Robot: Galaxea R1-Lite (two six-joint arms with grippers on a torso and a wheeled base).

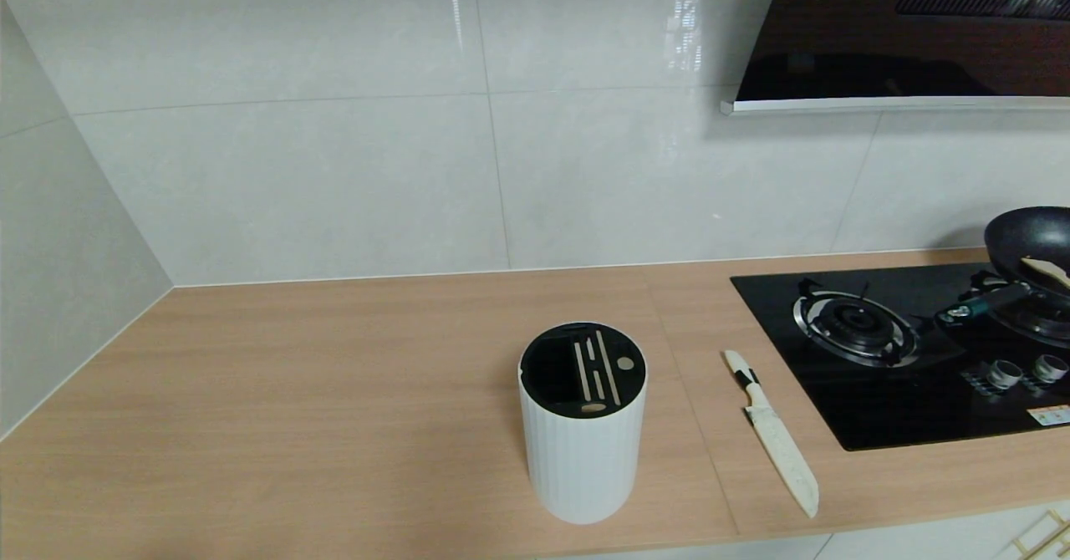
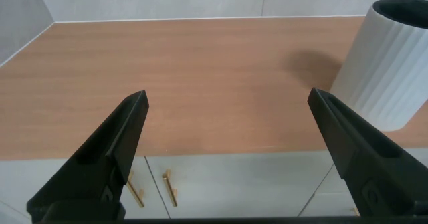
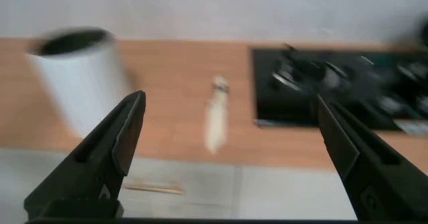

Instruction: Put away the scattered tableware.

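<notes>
Two spread wide, empty: left end effector [image 2: 227, 95], right end effector [image 3: 229, 98], both off front edge of light wooden tabletop [image 1: 334, 393]. Near edge: white ribbed cylindrical knife holder [image 1: 583, 426], slotted top. Just to its right, not touching: white speckled kitchen knife [image 1: 773, 435], flat, handle pointing away. Likely light, rigid, blade thin and slick; grip handle. Farther: black gas hob [image 1: 903, 351], black frying pan [image 1: 1032, 246].

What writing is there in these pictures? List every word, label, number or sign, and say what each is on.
Sticker at the front corner of the black hob: there is print, but it is too small to read.
Hob knobs: no markings can be made out.
White knife and ribbed white holder: no text is visible.
Nothing here can be quoted.
</notes>
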